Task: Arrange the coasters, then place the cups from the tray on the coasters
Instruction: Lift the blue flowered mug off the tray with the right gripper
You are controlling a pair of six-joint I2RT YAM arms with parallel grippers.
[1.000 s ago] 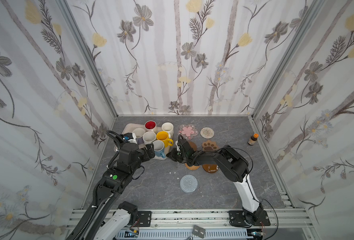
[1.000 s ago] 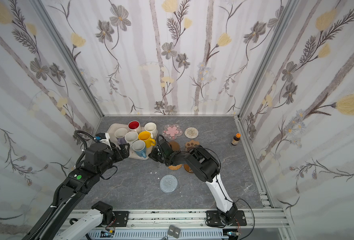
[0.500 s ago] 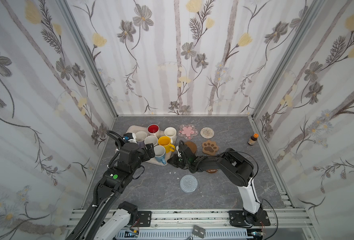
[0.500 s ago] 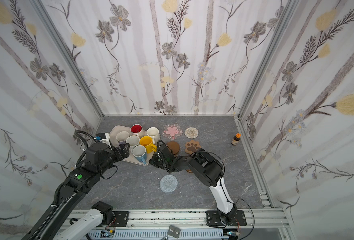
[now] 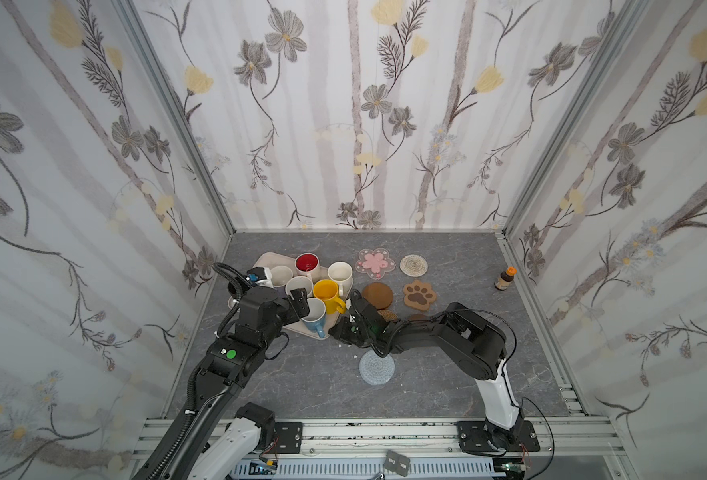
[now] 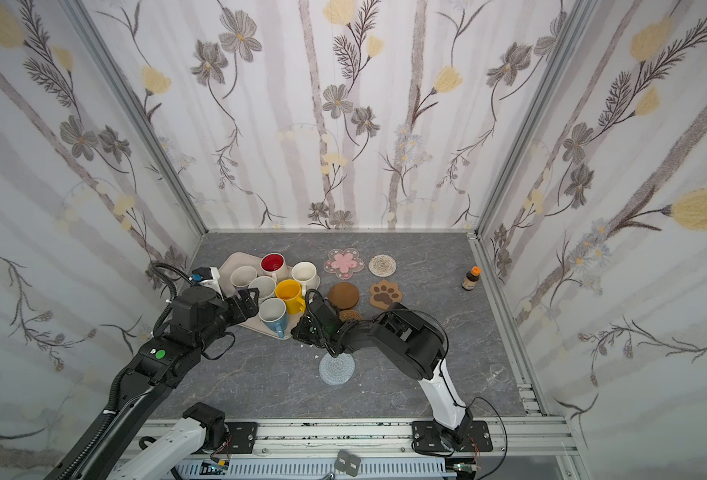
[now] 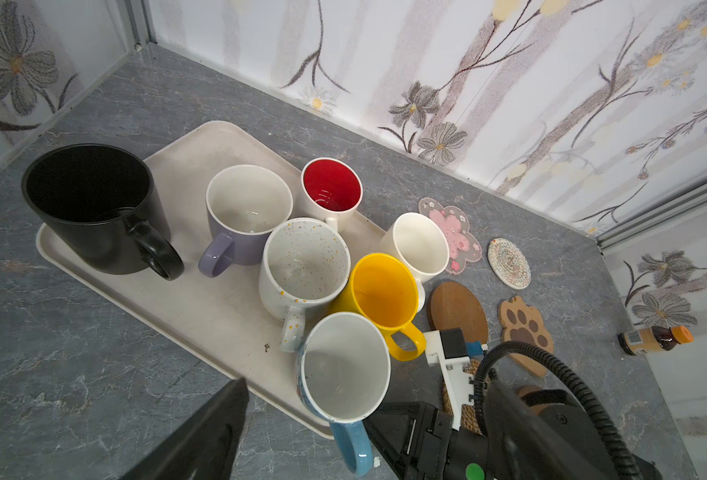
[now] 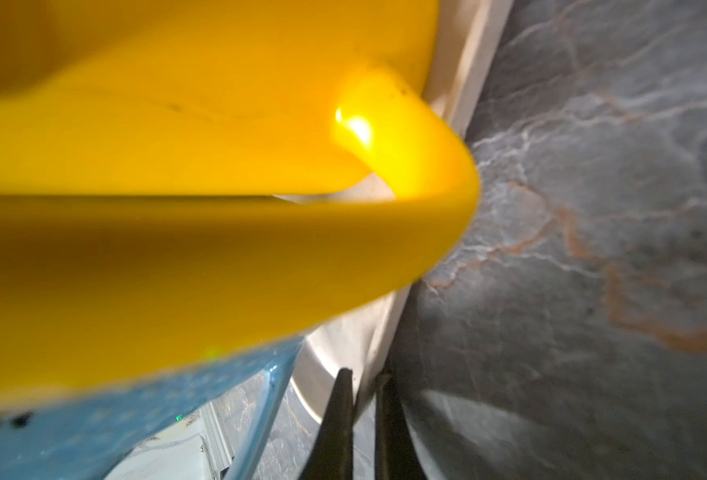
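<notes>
The grey marbled tabletop carries the cream rectangular tray at its left, probably stiff but heavy with seven fragile ceramic mugs; the right claw is clenched on the tray's low rim, a sound hold; the left claw hangs released near it

Left gripper hangs left of centre in both top views, jaws spread wide; right arm folds low at centre, right gripper pinched shut on the tray rim.
</notes>
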